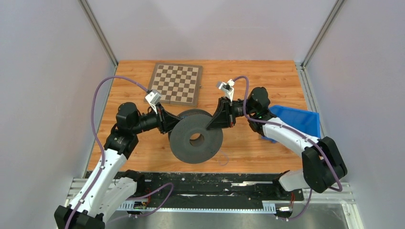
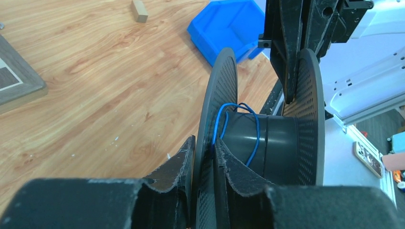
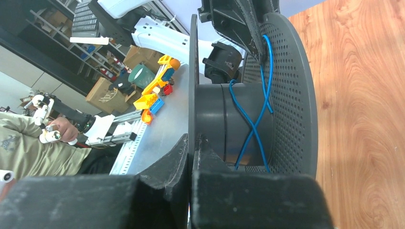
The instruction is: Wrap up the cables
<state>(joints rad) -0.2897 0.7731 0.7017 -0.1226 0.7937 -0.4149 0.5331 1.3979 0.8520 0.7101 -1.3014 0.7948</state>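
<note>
**A:** Grey and perforated, the spool point(image 1: 196, 143) shows from above at the middle of the wooden table point(image 1: 277, 76). The left gripper point(image 1: 174, 125) is at its left rim and the right gripper point(image 1: 211, 125) at its right. A chessboard point(image 1: 175, 84) lies beyond it.

**B:** And the left wrist camera?

**A:** Its fingers point(image 2: 179, 164) flank one flange, one on each face and very close. I cannot tell whether they pinch it or stand just off it. The cable point(image 2: 258, 133), thin and blue, loops loosely round the hub just beyond those fingertips, between the two flanges. One strand runs against the flanked flange.

**B:** The right wrist?

**A:** There the jaws are clamped together on the other flange's rim. The cable crosses itself on the hub just past them. It then climbs the far flange's inner face, up beside the left gripper's finger at the top.
</note>
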